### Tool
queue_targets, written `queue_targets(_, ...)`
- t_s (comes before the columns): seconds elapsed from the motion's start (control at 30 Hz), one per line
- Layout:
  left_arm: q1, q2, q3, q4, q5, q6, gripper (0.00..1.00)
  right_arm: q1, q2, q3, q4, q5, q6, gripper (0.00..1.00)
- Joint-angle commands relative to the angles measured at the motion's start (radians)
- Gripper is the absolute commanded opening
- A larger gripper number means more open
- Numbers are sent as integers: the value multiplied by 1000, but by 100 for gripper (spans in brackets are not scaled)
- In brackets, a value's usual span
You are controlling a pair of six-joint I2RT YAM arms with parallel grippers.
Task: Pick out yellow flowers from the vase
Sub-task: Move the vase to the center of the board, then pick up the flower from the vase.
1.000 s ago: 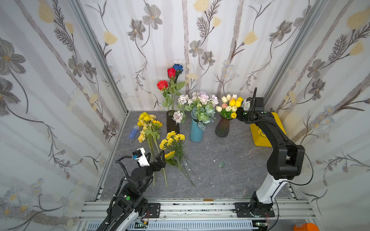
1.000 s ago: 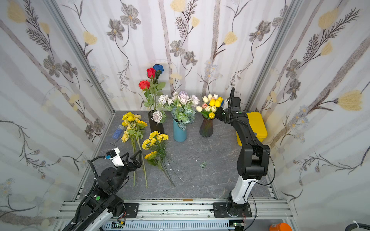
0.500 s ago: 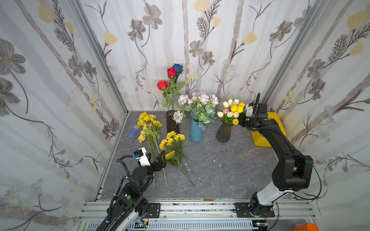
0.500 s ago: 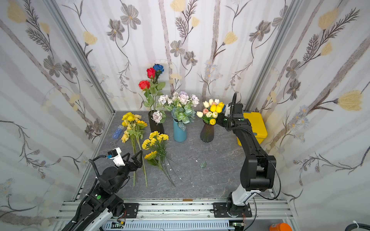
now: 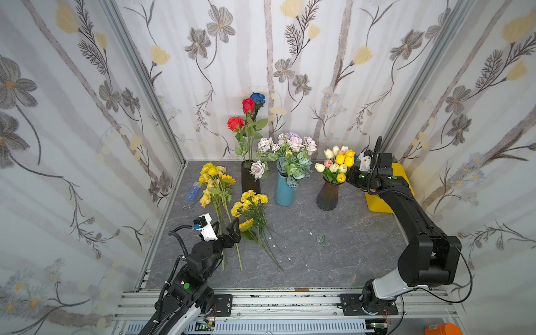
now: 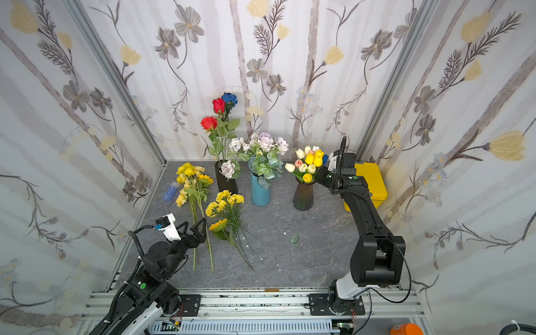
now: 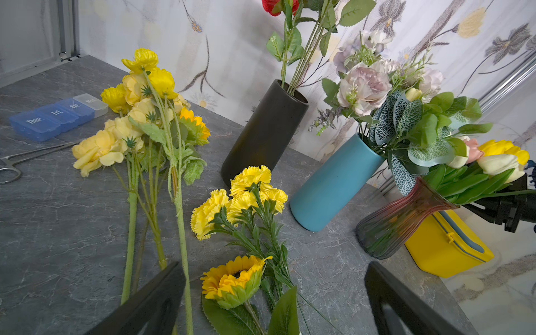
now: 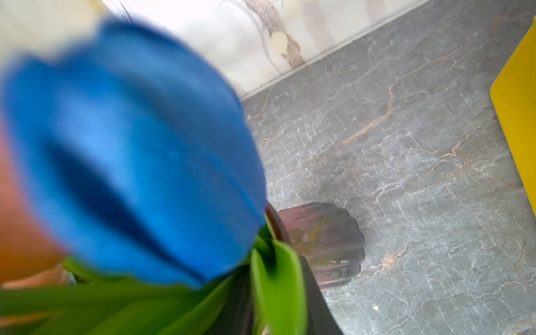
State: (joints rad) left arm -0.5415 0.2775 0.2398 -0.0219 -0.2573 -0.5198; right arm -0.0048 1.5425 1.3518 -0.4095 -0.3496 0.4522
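Where yellow tulips (image 5: 344, 159) stand, pale tulips (image 5: 329, 153) crowd them.

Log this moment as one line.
left gripper: open, over table | right gripper: at yellow tulips in ribbed vase, grip unclear | yellow flowers: two bunches lying on table

Top pair: high above the front rail (image 5: 275, 298), tilted down toward the back wall (image 5: 319, 43); both top views take in the whole table (image 5: 348, 249) (two eyes side by side, nearly the same picture).
Left wrist: low on the left arm (image 5: 200, 261), close over the tabletop, facing across the lying yellow flowers (image 7: 249, 188) to the ribbed vase (image 7: 400, 226).
Right wrist: on the right arm (image 5: 406, 208), looking steeply down, so near a blue bloom (image 8: 130, 159) that it blurs and fills most of the frame.
Shared: ribbed vase and yellow box (image 7: 446, 246) show in all four.
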Motion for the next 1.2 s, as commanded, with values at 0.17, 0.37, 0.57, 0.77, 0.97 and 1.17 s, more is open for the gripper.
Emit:
queue_targets(0.17,0,-1,10,25,-1,-2,100,0,-29,-15,63,-2,-1,33)
queue_targets(0.37,0,3,18,28,-1,-3,100,-7,-99,-64,69,41,-7,39)
queue_targets(0.57,0,42,41,47,23,-7,100,-18,-256,-194,126,135,-16,51)
queue_targets(0.77,0,144,82,120,86,-7,100,-17,-509,-471,368,185,-63,63)
queue_targets(0.97,-3,267,134,195,154,8,100,31,-734,-784,691,134,-117,60)
queue_targets(1.17,-9,343,161,252,191,8,100,246,-846,-1010,996,168,-300,55)
